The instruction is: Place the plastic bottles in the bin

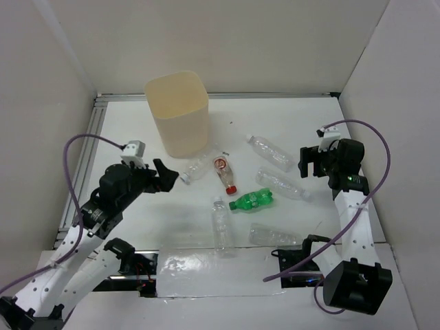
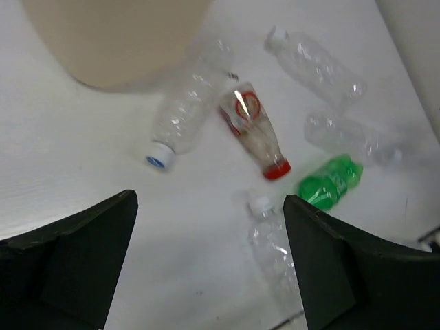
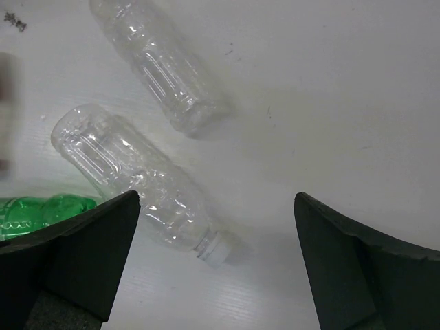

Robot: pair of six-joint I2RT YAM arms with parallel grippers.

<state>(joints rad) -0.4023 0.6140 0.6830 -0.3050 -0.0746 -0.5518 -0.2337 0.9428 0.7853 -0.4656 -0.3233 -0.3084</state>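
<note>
The bin point(image 1: 177, 113) is seen standing upright toward the far left of the white table point(image 1: 275, 117), and seven plastic bottles are scattered on their sides in front of it and to its right. A clear bottle with a blue cap point(image 1: 198, 167) is laid just beside the bin's base, and the red-capped labelled bottle point(image 1: 224, 173) is set next to it. The green bottle point(image 1: 251, 200) is found near the middle, between a clear bottle point(image 1: 280, 183) farther back and another point(image 1: 271, 235) nearer the arms. One more clear bottle point(image 1: 221, 223) is placed to the green one's left, and the last point(image 1: 269, 151) is farthest right. The left gripper point(image 1: 166, 175) is held with its jaws spread wide, close to the blue cap, with nothing gripped. The right gripper point(image 1: 306, 162) is likewise spread wide above the right-hand clear bottles, and none is touched.
</note>
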